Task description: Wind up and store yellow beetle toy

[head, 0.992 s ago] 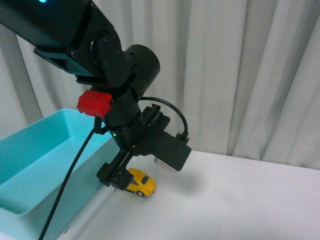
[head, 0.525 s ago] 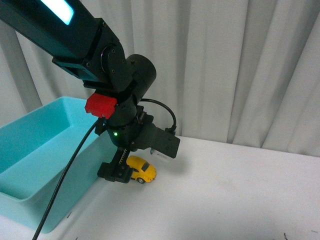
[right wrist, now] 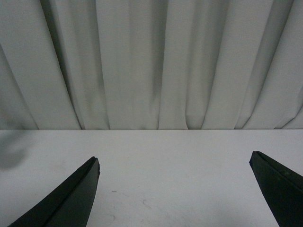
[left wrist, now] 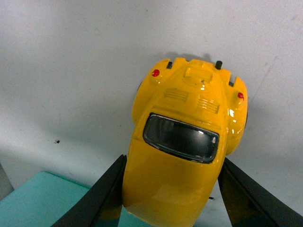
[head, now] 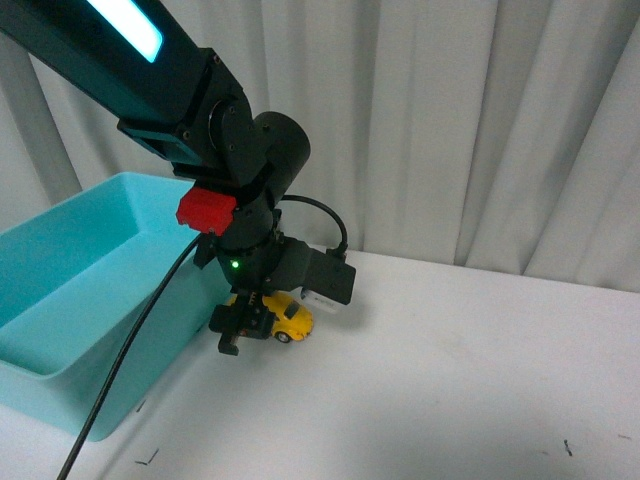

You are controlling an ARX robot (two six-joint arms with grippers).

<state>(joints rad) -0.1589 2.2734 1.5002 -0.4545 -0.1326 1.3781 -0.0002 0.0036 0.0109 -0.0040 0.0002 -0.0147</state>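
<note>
The yellow beetle toy (head: pixel 288 318) rests on the white table just right of the turquoise bin. My left gripper (head: pixel 248 325) is shut on it from above. In the left wrist view the glossy yellow beetle toy (left wrist: pixel 182 156) fills the middle, rear window and red tail lights showing, with a black finger (left wrist: pixel 102 198) pressed on each side of its body. My right gripper (right wrist: pixel 175 189) is open and empty, its two black fingers wide apart above bare table; it is out of the front view.
A turquoise plastic bin (head: pixel 60 300) stands at the left, its corner (left wrist: pixel 33 203) just beside the toy. White curtains (head: pixel 450 130) hang behind the table (head: pixel 450 380). The left arm's black cable (head: pixel 130 350) hangs down in front of the bin.
My left gripper has moved down a little around the toy and turned, so its wrist block now points more to the right. The toy stays on the table by the bin.
</note>
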